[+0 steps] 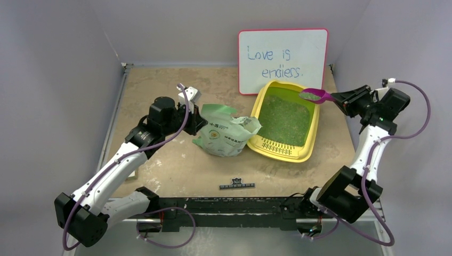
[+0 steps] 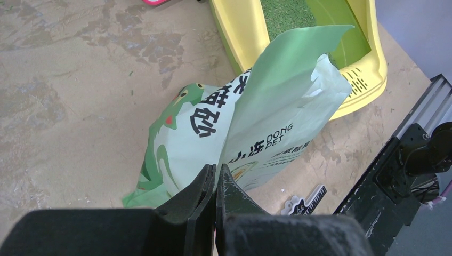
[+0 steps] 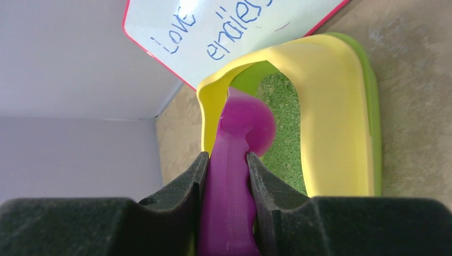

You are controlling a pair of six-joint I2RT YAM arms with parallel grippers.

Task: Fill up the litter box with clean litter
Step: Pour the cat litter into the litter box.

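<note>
The yellow litter box (image 1: pixel 282 153) lies at mid-right of the table, with green clean litter (image 1: pixel 285 120) spread over its floor. My right gripper (image 1: pixel 341 101) is shut on the handle of a magenta scoop (image 1: pixel 314 96), whose bowl hangs over the box's far right corner. In the right wrist view the scoop (image 3: pixel 234 170) runs out between my fingers over the litter (image 3: pixel 282 133) and yellow rim (image 3: pixel 330 106). My left gripper (image 2: pixel 216 168) is shut on the edge of the pale green bag (image 2: pixel 266 117), which stands left of the box (image 2: pixel 240 32).
A white red-framed board (image 1: pixel 282 58) with blue writing leans on the back wall behind the box. A small black ruler tag (image 1: pixel 236 185) lies near the front edge, by the black base rail (image 1: pixel 224 205). Grey walls close in the left, back and right sides.
</note>
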